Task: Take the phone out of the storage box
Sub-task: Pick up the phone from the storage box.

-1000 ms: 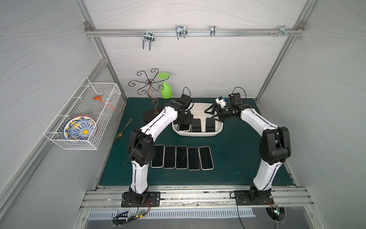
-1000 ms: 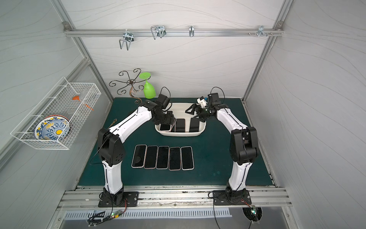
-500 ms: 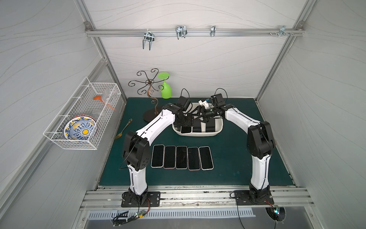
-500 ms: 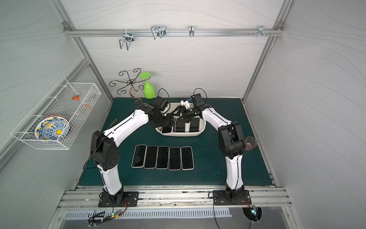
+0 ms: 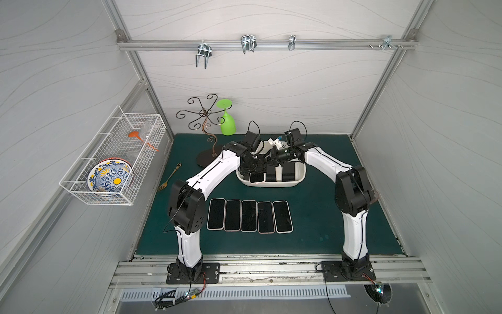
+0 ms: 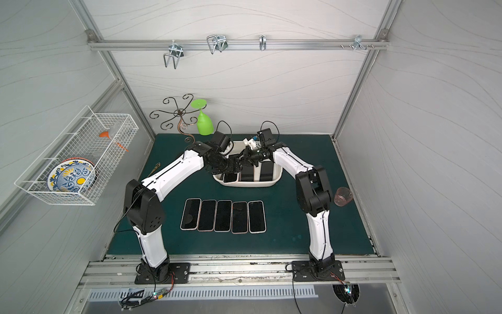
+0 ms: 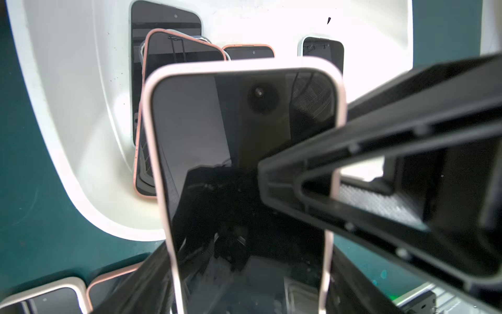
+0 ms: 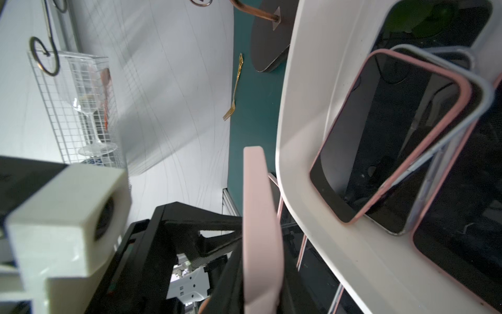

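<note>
A phone in a pale pink case hangs over the cream-white storage box, near its left end. My left gripper is shut on the phone's long sides. The right gripper has reached across and is shut on the same phone, seen edge-on between its jaws. Its black fingers clamp one side edge in the left wrist view. In both top views the two grippers meet over the box. Several more phones lean inside the box.
Several phones lie in a row on the green mat in front of the box. A gold fork, a wire stand and a green glass stand at the back left. A wire basket hangs on the left wall. A pink cup lies behind my right arm.
My right arm has swung left from the box's right end to the left gripper, and its jaws have gone from open to shut on the phone. The left gripper has barely moved.
</note>
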Robot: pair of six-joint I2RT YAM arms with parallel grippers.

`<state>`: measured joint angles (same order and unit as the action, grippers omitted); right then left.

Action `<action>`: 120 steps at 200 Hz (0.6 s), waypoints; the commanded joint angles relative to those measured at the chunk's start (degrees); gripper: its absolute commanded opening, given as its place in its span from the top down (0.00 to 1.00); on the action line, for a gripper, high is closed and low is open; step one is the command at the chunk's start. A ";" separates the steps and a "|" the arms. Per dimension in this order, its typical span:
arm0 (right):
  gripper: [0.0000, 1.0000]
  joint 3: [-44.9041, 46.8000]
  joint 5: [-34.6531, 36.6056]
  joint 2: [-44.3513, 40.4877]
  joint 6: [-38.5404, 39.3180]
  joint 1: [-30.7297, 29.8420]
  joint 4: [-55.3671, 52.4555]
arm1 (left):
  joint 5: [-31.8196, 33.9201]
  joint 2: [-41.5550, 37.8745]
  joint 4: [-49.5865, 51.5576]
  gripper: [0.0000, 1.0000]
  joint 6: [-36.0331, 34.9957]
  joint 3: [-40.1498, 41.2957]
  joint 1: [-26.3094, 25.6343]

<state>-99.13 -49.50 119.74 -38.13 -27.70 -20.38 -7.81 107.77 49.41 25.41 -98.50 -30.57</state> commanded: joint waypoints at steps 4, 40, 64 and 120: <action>0.95 -0.42 -0.30 -0.39 1.24 -0.10 -2.01 | -1.23 -3.15 -4.21 0.38 0.51 -0.47 -0.58; 1.00 4.67 -1.80 -6.28 2.36 2.82 -2.15 | -2.29 -4.60 -5.20 0.11 1.44 -0.55 -0.35; 1.00 8.53 -2.20 -12.08 6.07 6.51 -6.25 | -4.71 -6.23 -5.59 0.00 2.66 -1.35 0.44; 1.00 20.76 0.72 -31.72 23.17 17.05 -25.20 | -10.67 -13.98 -8.24 0.00 4.60 0.97 4.94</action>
<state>-81.08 -49.08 97.56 -26.11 -12.60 -33.34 -15.05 97.65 45.01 28.77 -98.00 -27.88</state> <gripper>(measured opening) 0.155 0.998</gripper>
